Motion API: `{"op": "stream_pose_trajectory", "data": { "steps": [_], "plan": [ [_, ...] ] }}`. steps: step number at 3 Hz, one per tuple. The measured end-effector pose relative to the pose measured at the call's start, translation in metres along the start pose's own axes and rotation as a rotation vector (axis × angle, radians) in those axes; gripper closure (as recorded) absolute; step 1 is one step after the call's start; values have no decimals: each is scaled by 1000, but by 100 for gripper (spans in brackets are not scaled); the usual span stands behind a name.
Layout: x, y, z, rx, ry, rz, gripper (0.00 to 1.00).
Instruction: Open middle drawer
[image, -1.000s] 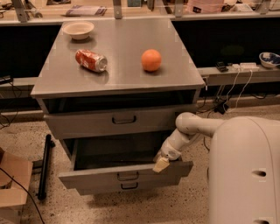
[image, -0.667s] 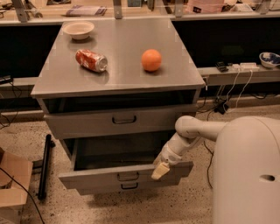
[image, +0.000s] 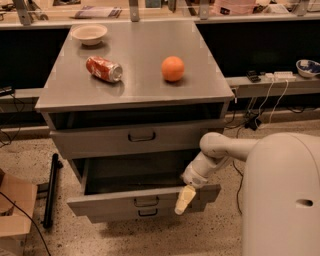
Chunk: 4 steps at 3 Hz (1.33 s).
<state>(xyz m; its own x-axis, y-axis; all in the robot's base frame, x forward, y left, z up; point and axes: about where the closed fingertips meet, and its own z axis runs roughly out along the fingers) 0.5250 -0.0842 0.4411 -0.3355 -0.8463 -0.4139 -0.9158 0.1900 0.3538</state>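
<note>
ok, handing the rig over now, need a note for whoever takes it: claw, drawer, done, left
Claw: low at the right end of the middle drawer front panel, arm bent down to it; contact unclear.
Middle drawer: pulled well out, dark interior exposed.
Done: the opening looks complete.
Left: probably just back the claw off.
Soda can, orange and bowl sit on the cabinet top.

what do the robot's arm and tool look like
The arm is smooth, rounded and off-white, built of tube-like segments; no cables or markings show. The tool is a pale cream, tapering piece, in front of the open middle drawer, at the end nearest the body, which is a large white rounded shell.
</note>
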Motion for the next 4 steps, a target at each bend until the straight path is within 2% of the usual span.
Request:
{"op": "stream_pose_trajectory", "data": {
  "steps": [1, 2, 3, 4],
  "plan": [
    [7, -3, 6, -10, 48, 12, 0],
    [30, -6, 23, -66, 85, 55, 26],
    [29, -8, 22, -66, 85, 55, 50],
    [39, 19, 28, -84, 114, 94, 73]
  ]
}}
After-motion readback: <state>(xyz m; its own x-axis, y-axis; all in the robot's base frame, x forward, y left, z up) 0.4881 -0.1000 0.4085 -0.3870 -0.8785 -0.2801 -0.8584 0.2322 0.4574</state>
